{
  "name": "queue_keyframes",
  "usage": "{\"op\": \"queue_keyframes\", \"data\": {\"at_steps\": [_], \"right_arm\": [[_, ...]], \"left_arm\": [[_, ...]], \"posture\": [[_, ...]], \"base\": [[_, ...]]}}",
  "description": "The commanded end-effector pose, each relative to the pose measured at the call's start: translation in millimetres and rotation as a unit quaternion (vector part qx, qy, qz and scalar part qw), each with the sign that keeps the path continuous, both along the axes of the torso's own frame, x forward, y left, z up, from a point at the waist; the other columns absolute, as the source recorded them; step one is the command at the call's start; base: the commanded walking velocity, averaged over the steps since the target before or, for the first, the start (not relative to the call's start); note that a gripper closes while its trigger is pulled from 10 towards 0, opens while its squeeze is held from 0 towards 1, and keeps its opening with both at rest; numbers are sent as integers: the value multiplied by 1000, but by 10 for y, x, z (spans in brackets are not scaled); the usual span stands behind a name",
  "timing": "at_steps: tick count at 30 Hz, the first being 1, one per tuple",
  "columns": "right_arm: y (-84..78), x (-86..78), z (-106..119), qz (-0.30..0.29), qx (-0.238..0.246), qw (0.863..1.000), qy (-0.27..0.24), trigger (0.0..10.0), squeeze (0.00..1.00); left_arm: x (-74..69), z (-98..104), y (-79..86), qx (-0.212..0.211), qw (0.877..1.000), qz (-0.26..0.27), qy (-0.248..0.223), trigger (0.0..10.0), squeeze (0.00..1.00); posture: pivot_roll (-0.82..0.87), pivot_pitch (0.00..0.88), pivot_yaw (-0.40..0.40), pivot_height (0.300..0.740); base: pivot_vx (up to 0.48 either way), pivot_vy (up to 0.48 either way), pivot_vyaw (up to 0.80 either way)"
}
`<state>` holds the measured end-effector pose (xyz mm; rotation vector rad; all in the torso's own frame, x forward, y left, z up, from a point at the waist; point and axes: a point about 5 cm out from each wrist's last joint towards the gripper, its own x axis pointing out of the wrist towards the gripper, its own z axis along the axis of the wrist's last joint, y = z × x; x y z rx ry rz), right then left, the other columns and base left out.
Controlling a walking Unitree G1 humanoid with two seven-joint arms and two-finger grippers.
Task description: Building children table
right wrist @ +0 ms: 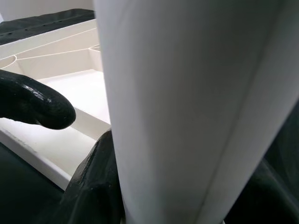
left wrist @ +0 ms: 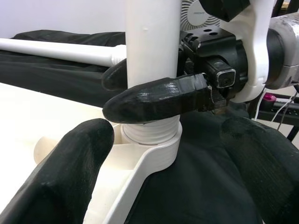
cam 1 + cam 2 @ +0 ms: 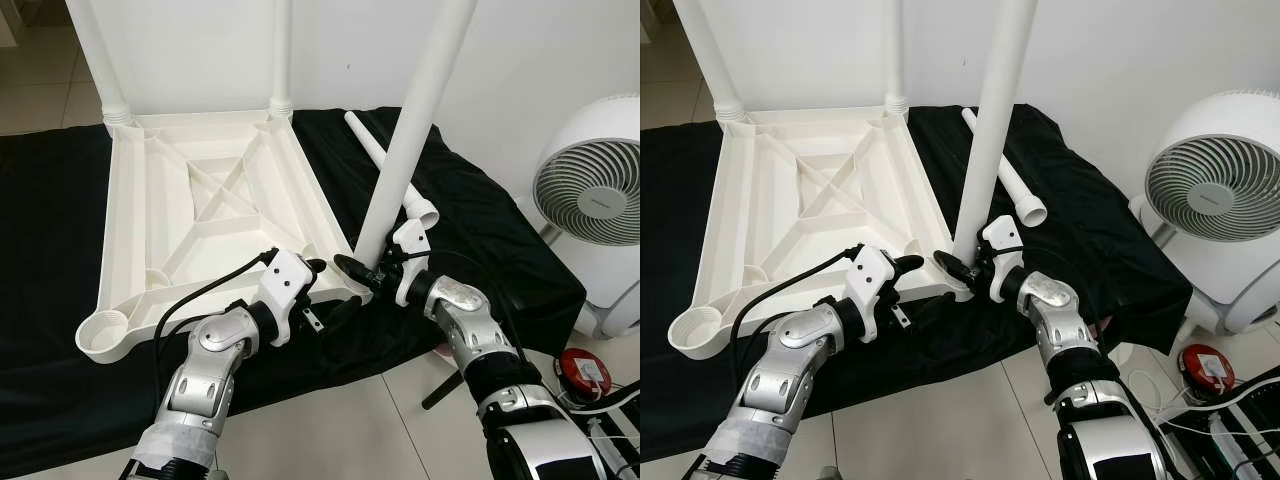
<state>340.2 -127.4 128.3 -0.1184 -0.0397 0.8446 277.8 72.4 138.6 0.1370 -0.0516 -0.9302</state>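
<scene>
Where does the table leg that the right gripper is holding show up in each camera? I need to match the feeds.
Left eye view: the table leg rises right of centre from the near right corner socket.
Right eye view: the leg stands at centre.
Left wrist view: upright at upper centre, with the right gripper closed on it.
Right wrist view: the broad white column in close-up.
Shared landmark: the upturned white tabletop.

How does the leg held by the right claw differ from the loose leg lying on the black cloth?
The held leg stands nearly upright, tilted slightly, its threaded base at the tabletop's corner socket; the loose leg lies flat on the black cloth. The right claw grips the held one near its base; nothing touches the loose one. Both are white plastic tubes.
</scene>
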Motion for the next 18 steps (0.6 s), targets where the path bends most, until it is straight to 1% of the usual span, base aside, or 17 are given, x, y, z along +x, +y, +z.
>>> {"op": "queue_keyframes", "data": {"at_steps": [1,3,4,5,6,7,8,9,11,13,14,15,16,17,18], "right_arm": [[6,-39,-98,-6,-2,1000,20,10000,0],[5,-39,-98,-11,-1,1000,20,10000,0],[-1,-35,-102,-29,-5,999,18,10000,0],[-1,-28,-109,-70,-4,997,18,10000,0],[-4,-23,-115,-98,-3,995,17,10000,0],[13,-37,-128,-132,5,991,22,10000,0],[26,-50,-137,-151,11,988,27,10000,0],[54,-68,-161,-186,27,981,39,10000,0],[54,-68,-161,-186,27,981,39,10000,0],[119,-125,-201,-233,46,970,54,10000,0],[119,-125,-201,-233,46,970,54,10000,0],[154,-153,-214,-251,52,965,57,10000,0],[154,-153,-214,-251,52,965,57,10000,0],[198,-181,-227,-274,59,958,59,10000,0],[198,-181,-227,-274,59,958,59,10000,0]], "left_arm": [[35,-26,32,0,998,70,2,10000,0],[35,-26,32,-1,998,70,2,10000,0],[32,-26,30,-1,998,69,2,10000,0],[26,-27,28,-1,998,68,3,10000,0],[21,-28,26,-1,998,68,3,10000,0],[14,-30,26,-1,998,68,3,10000,0],[11,-31,26,-1,998,68,3,10000,0],[9,-33,29,-1,998,69,3,10000,0],[9,-33,29,-1,998,69,3,10000,0],[4,-39,30,-1,998,69,4,10000,0],[4,-39,30,-1,998,69,4,10000,0],[3,-41,29,0,998,69,4,10000,0],[3,-41,29,0,998,69,4,10000,0],[8,-38,27,0,998,69,3,10000,0],[8,-38,27,0,998,69,3,10000,0]], "posture": [[0,0,-70,740],[0,0,-70,740],[-1,0,-70,740],[1,0,-74,740],[1,0,-74,740],[2,0,-78,740],[2,0,-78,740],[0,0,-77,740],[0,0,-77,740],[-1,0,-81,740],[-1,0,-81,740],[-1,0,-82,740],[-1,0,-82,740],[-1,0,-83,740],[-1,0,-83,740]], "base": [[0,0,0],[0,0,0],[0,0,0],[0,0,0],[0,0,0],[0,0,0],[0,0,0],[0,0,0],[0,0,0],[0,0,0],[0,0,0],[0,0,0],[0,0,0],[0,0,0],[0,0,0]]}}
